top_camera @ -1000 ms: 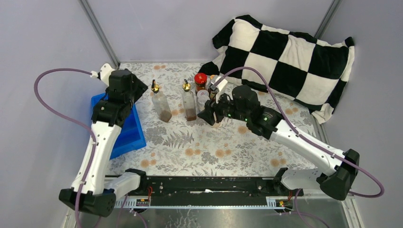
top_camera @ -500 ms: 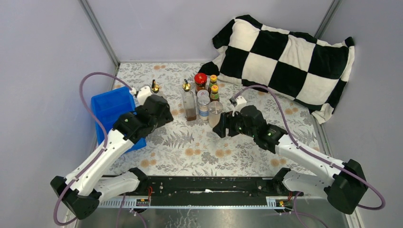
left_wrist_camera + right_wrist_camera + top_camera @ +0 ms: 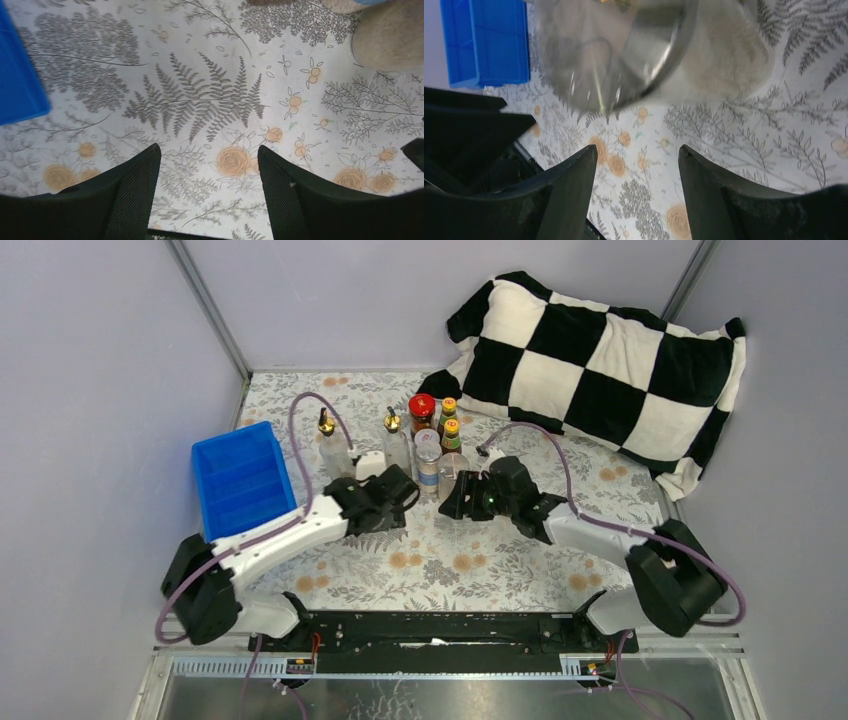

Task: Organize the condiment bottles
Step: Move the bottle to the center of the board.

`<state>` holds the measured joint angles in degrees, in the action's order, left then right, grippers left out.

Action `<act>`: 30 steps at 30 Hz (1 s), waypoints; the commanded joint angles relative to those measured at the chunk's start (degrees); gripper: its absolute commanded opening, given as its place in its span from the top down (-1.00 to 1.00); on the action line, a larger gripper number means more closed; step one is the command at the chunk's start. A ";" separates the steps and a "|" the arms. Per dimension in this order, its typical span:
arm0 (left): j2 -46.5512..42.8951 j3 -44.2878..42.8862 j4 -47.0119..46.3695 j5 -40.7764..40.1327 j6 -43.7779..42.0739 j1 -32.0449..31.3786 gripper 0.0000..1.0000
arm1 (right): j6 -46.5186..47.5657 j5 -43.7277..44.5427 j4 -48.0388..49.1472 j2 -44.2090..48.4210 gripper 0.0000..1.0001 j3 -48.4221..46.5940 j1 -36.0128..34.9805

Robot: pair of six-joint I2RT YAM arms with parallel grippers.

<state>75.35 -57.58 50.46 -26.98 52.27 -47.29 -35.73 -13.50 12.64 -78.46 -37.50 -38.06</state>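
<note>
Silver-lidded shaker is standing placed; we're bringing our right gripper down toward the clear glass jar, jaws apart. Our left gripper, also spread empty, is swinging in from the blue tray.

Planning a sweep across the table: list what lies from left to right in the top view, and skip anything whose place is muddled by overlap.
Blue divided tray → first gold-spouted clear bottle → second gold-spouted clear bottle → red-lidded jar → yellow-capped sauce bottles → checkered pillow.
</note>
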 commanded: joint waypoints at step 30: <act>30.31 -4.59 -28.15 -4.59 5.46 -1.73 -0.51 | -0.95 -6.99 10.38 -25.95 -0.30 -16.95 7.64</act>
<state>102.96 -60.20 27.49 -29.36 57.21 -48.97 -36.56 -19.35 21.98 -102.32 -52.71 -31.53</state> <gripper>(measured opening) 0.753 0.654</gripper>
